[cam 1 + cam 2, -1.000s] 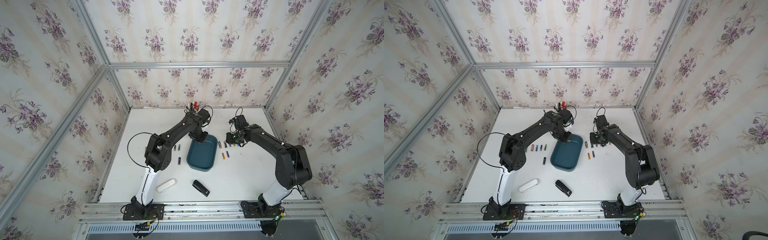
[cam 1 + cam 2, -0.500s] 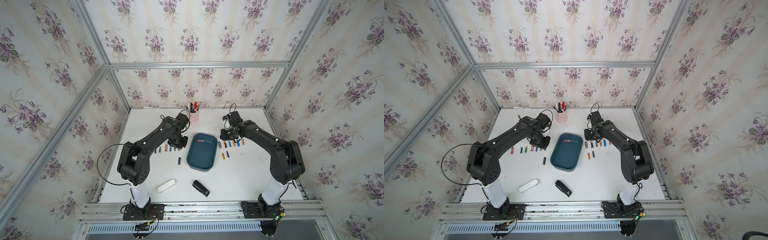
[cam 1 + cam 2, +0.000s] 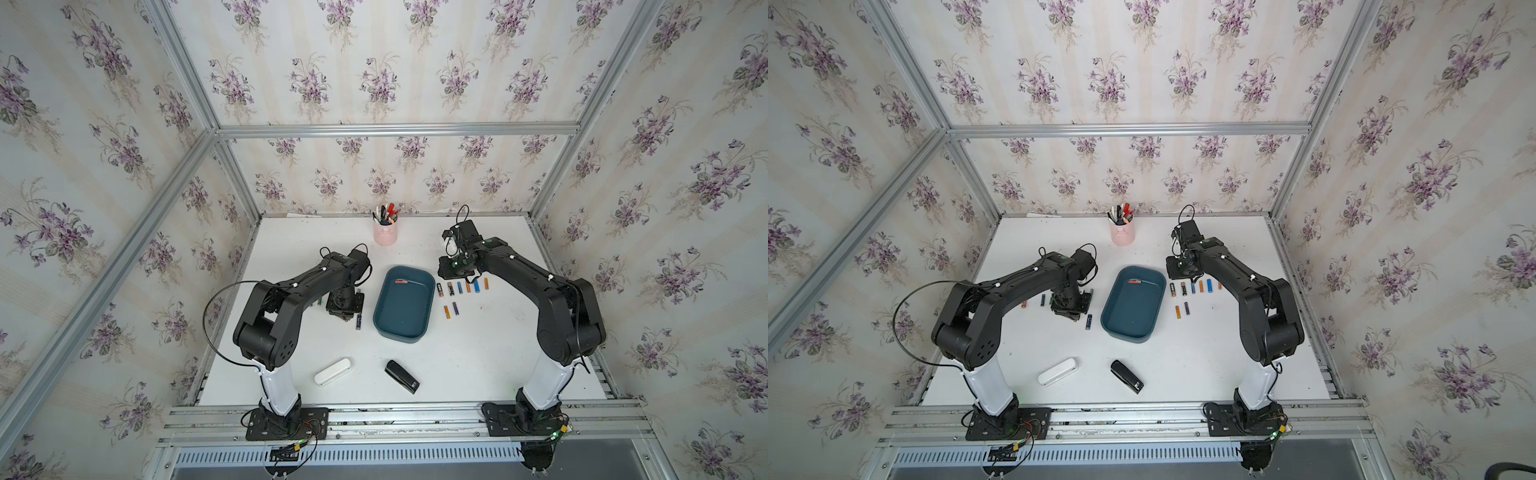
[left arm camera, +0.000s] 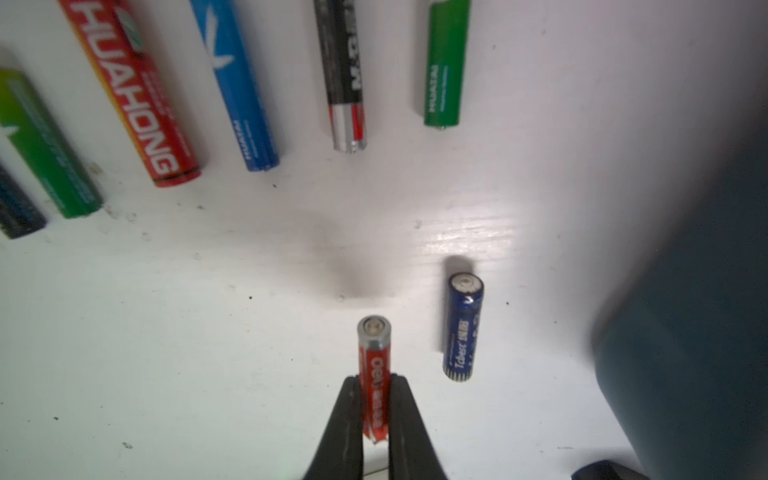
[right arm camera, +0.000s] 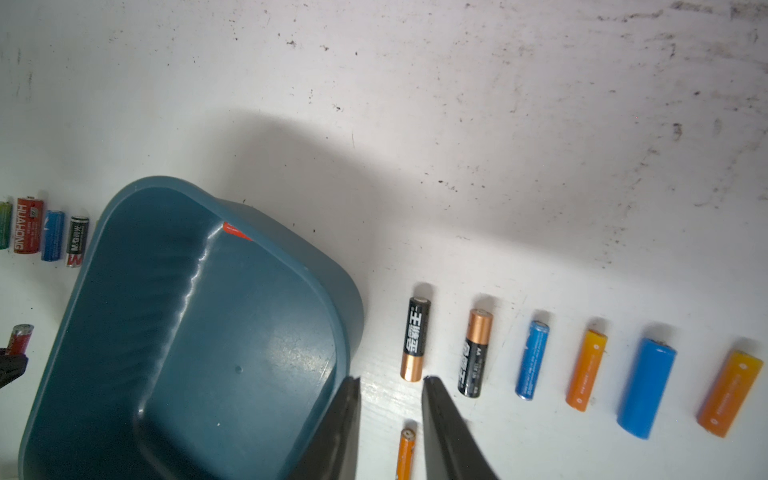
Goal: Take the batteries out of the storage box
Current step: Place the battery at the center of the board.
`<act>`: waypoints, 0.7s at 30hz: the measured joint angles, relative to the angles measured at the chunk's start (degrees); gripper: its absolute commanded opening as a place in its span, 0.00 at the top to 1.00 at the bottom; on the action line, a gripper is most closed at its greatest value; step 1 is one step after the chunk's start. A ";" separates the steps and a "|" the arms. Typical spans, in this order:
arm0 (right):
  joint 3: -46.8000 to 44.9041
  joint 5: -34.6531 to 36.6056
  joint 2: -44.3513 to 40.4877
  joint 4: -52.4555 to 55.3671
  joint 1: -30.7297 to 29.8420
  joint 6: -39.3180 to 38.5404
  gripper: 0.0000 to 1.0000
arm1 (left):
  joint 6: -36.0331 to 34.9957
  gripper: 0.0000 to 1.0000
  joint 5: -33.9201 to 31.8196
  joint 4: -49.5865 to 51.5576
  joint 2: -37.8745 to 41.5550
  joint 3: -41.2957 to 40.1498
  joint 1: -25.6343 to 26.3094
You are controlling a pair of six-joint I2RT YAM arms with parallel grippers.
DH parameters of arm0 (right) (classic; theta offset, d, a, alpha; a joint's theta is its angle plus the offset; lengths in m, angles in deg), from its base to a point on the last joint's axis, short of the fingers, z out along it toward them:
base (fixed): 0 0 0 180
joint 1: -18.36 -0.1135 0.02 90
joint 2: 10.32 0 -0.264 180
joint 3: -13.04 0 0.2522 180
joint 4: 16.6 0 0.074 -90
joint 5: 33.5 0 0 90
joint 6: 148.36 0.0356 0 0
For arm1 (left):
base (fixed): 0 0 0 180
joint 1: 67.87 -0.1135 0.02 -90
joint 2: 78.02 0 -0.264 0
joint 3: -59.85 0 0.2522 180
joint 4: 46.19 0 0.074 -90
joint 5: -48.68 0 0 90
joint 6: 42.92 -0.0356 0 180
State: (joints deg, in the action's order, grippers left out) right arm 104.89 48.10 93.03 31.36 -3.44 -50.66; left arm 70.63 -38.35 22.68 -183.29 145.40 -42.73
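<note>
Left gripper is closed on a red battery; right gripper is slightly open, holding nothing. Other batteries lie in rows on the scuffed white table beside the storage box, between flowered walls. A red thing inside the box is unclear.

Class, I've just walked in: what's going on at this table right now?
The left gripper holds a red battery, jaws shut on it, over the table. The right gripper hovers with jaws open, empty, beside the teal storage box. Batteries lie in rows on either side of it.
</note>
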 measured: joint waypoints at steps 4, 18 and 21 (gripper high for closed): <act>-0.02 0.02 0.00 0.33 0.00 0.00 0.69 | 0.44 0.89 0.09 -1.77 -1.88 -1.09 -0.04; -0.37 0.24 -0.02 0.57 -0.04 0.02 0.69 | 0.87 0.78 0.96 -4.22 -2.40 -3.34 -0.20; -0.31 0.22 -0.02 0.55 -0.07 0.02 0.69 | 0.85 0.76 1.01 -4.00 -2.29 -3.19 -0.15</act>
State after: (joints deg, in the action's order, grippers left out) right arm 104.58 48.32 93.01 31.91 -3.51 -50.64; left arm 71.48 -37.35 18.68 -185.58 142.21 -42.88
